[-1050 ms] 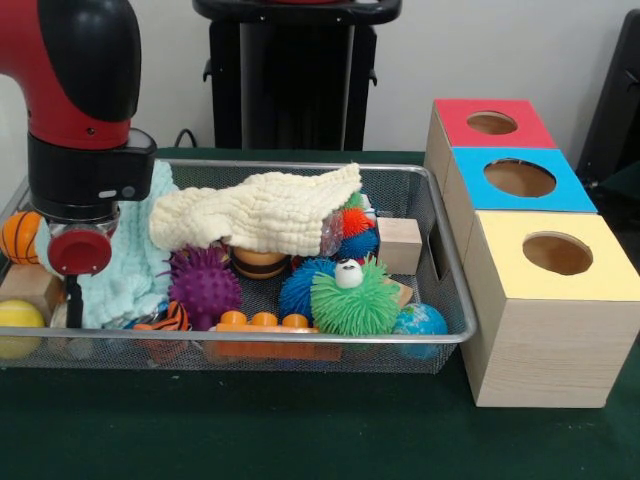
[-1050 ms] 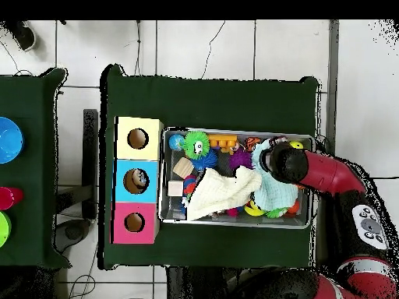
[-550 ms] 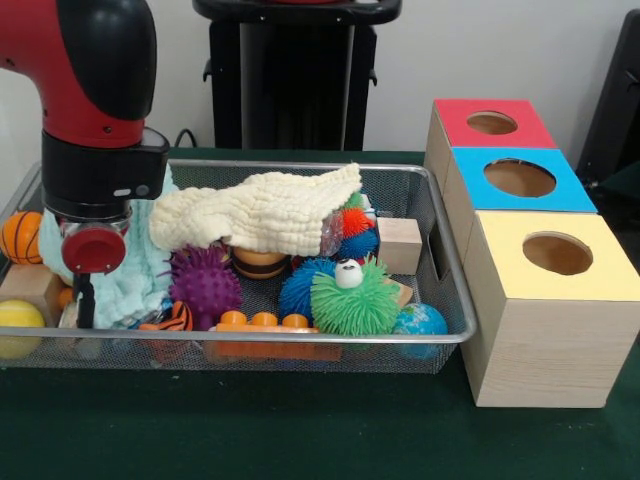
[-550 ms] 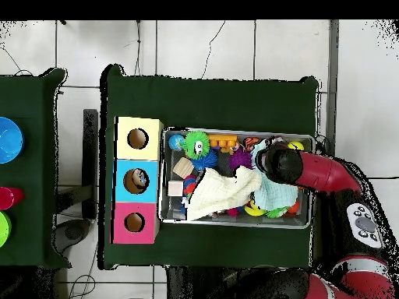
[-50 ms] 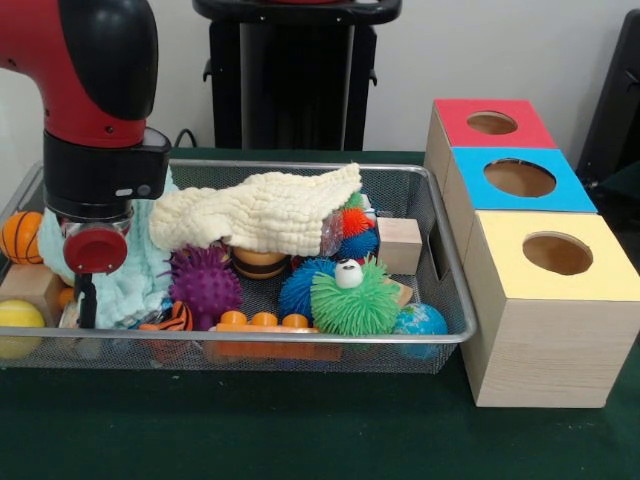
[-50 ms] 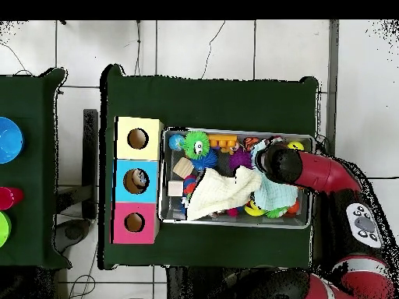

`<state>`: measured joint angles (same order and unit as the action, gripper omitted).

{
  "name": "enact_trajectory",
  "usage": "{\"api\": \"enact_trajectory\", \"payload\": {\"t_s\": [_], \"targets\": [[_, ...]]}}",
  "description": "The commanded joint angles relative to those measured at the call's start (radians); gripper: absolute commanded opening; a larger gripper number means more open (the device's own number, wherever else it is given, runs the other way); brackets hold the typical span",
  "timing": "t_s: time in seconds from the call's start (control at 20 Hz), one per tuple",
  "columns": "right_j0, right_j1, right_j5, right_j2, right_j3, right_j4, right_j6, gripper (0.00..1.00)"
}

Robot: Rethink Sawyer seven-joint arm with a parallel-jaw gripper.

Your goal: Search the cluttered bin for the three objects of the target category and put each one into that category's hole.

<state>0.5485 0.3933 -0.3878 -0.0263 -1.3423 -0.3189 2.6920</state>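
The wire bin (image 5: 300,340) holds mixed toys. A cream cloth (image 5: 260,210) lies over the middle and a mint cloth (image 5: 140,280) is bunched at the left. In front sit a purple spiky ball (image 5: 203,283), a green fuzzy ball with an eye (image 5: 355,298), a blue fuzzy ball (image 5: 300,285), a globe ball (image 5: 420,322) and an orange studded brick (image 5: 262,322). My gripper (image 5: 85,305) reaches down into the bin's left end, against the mint cloth. In the overhead view the arm's black head (image 6: 279,162) hides it.
Three boxes with round holes stand beside the bin: red (image 5: 490,123), blue (image 5: 520,178), yellow (image 5: 557,253). A wooden cube (image 5: 400,243) sits by the bin's right wall. A basketball (image 5: 20,236), a wooden block (image 5: 30,285) and a yellow ball (image 5: 18,320) crowd the left end.
The arm has shifted a little to the right in the front view. The mint cloth now looks more bunched beside it. The toys have not moved.
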Motion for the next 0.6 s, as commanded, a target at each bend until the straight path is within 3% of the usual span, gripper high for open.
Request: {"api": "enact_trajectory", "payload": {"t_s": [0.05,0.6], "targets": [[-0.021,0.008,0.1,-0.111,-0.043,-0.054,-0.081,1.0],[-0.037,0.001,0.096,-0.091,-0.018,-0.061,-0.077,1.0]]}}
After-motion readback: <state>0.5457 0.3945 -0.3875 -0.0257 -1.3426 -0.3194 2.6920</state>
